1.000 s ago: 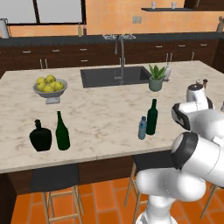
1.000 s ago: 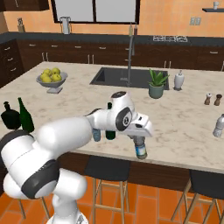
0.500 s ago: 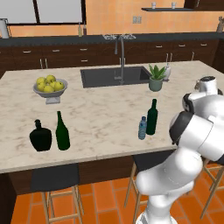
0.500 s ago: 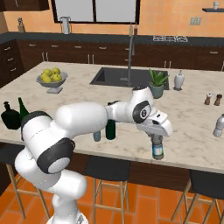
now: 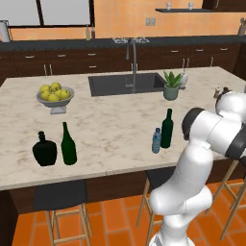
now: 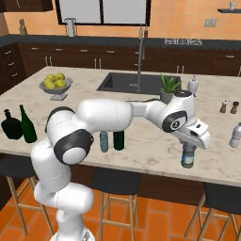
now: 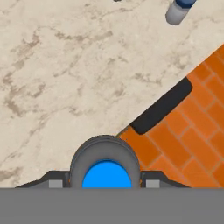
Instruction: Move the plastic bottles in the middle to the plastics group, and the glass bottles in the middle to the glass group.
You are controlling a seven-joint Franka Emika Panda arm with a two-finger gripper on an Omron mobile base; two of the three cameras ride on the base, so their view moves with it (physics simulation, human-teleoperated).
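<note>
- Plainly, no writing can be read anywhere; the carried water bottle (image 6: 188,156) shows a blue label band, too small to make out.
- At centre right of the right base view the gripper (image 6: 190,143) is clamped on that small plastic water bottle — held upright by its top, hanging over the near edge of the marble island counter (image 6: 141,150).
- From the hand camera the same bottle (image 7: 106,168) sits bottom centre between the fingertips (image 7: 54,180), its blue cap facing the lens; counter lies to the upper left, orange floor tiles (image 7: 192,144) and a dark stool seat (image 7: 162,106) to the right.
- One plastic bottle of the plastics group (image 6: 235,135) stands at the right edge of the right base view, well apart from the gripper; it also shows at the top right of the hand view (image 7: 178,10).
- Middle of the counter: one small water bottle (image 5: 156,141) just beside one tall green glass bottle (image 5: 167,129).
- Glass group, lower left of the left base view: one squat black bottle (image 5: 44,150) and one green bottle (image 5: 68,144) side by side.
- Two shakers (image 6: 228,107) stand at the far right; one fruit bowl (image 5: 55,94) and one potted plant (image 5: 171,85) stand further back.
</note>
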